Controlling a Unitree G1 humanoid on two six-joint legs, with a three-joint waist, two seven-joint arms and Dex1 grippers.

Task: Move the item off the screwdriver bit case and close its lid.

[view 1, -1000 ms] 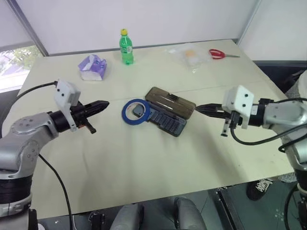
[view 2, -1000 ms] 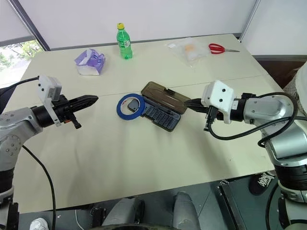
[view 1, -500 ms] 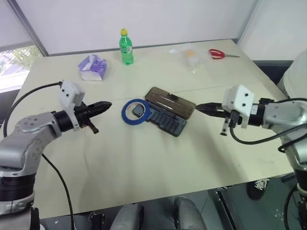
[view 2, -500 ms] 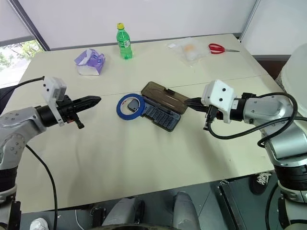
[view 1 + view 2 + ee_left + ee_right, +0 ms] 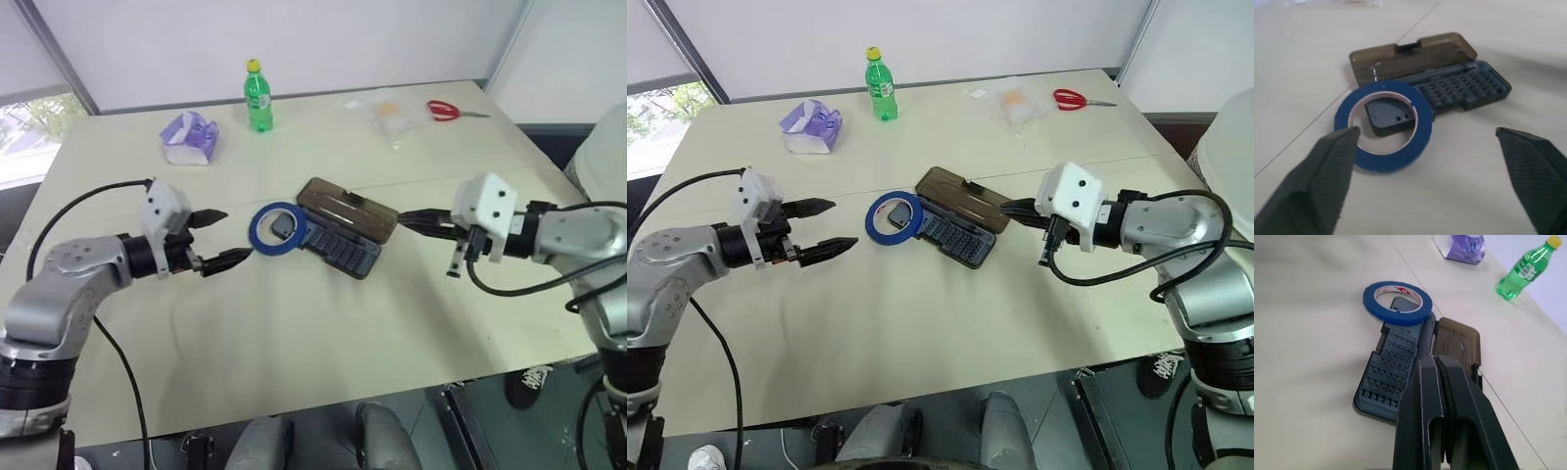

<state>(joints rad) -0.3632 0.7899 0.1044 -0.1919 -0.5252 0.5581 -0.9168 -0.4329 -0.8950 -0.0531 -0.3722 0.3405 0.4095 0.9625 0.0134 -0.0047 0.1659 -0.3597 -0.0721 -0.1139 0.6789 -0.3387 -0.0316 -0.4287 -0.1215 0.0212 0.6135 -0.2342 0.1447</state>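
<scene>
The blue tape ring [image 5: 275, 228] lies flat over the left end of the open screwdriver bit case [image 5: 340, 245], its rim partly on the table. The smoky-brown lid [image 5: 348, 209] lies folded back behind the dark slotted tray. My left gripper [image 5: 221, 238] stands open just left of the ring, fingers spread wide and apart from it; in the left wrist view the ring [image 5: 1384, 125] sits between the fingers [image 5: 1327, 171]. My right gripper [image 5: 407, 220] is shut, empty, hovering at the case's right end.
On the cream table [image 5: 294, 333], a green bottle [image 5: 258, 96] and a purple-and-white packet [image 5: 189, 137] stand at the back left. A clear plastic bag [image 5: 389, 115] and red-handled scissors [image 5: 446, 111] lie at the back right.
My left gripper has opened wide and dropped slightly toward the tape ring. The right arm, the ring and the case have stayed put.
</scene>
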